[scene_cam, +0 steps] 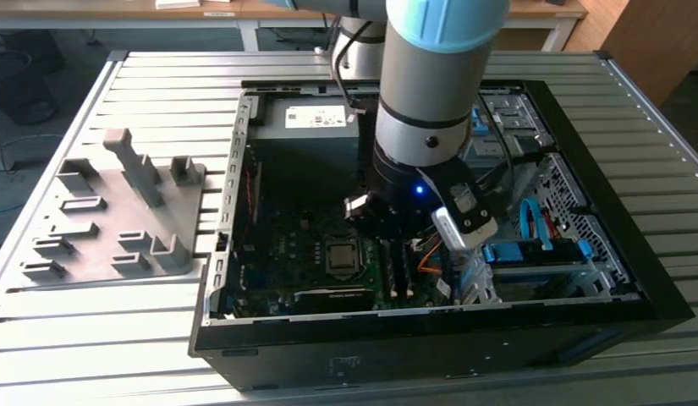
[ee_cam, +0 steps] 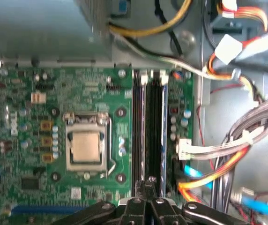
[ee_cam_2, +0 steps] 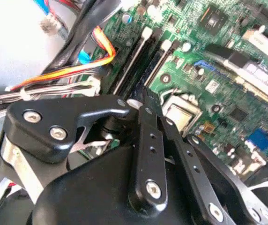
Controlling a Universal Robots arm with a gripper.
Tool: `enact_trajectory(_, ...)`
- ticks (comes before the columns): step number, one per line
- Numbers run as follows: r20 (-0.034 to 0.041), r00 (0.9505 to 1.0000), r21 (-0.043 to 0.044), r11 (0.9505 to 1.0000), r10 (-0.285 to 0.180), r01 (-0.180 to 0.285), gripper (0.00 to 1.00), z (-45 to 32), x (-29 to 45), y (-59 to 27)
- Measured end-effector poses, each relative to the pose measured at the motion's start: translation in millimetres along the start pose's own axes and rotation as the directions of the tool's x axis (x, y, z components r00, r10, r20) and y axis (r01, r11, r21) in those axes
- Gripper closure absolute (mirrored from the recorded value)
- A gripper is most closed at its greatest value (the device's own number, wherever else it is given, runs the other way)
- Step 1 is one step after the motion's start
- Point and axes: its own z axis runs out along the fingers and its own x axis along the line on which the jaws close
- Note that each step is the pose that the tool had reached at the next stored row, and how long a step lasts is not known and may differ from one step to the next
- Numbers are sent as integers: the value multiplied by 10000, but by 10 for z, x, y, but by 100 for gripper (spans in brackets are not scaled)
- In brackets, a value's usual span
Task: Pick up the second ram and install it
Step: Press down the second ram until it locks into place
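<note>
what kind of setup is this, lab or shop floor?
Most likely a robotics lab or test cell for PC assembly. An open computer case lies on a slatted aluminium table, a grey parts fixture sits beside it, and the gripper hangs over the motherboard's memory slots.

One open computer case (scene_cam: 619,279), one motherboard (ee_cam: 31,154), one processor socket (ee_cam: 86,145), one grey fixture tray (scene_cam: 112,211).
</note>
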Motion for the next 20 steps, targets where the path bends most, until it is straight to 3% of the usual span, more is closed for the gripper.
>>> enact_trajectory(8,1,10000,-1,10000,1,-1,90,-41,3,217)
enact_trajectory(12,1,10000,-1,10000,0,0,90,-140,3,250)
enact_trajectory(16,1,10000,1,10000,0,0,90,-291,3,244)
enact_trajectory(20,1,10000,0,10000,0,0,90,-299,3,244)
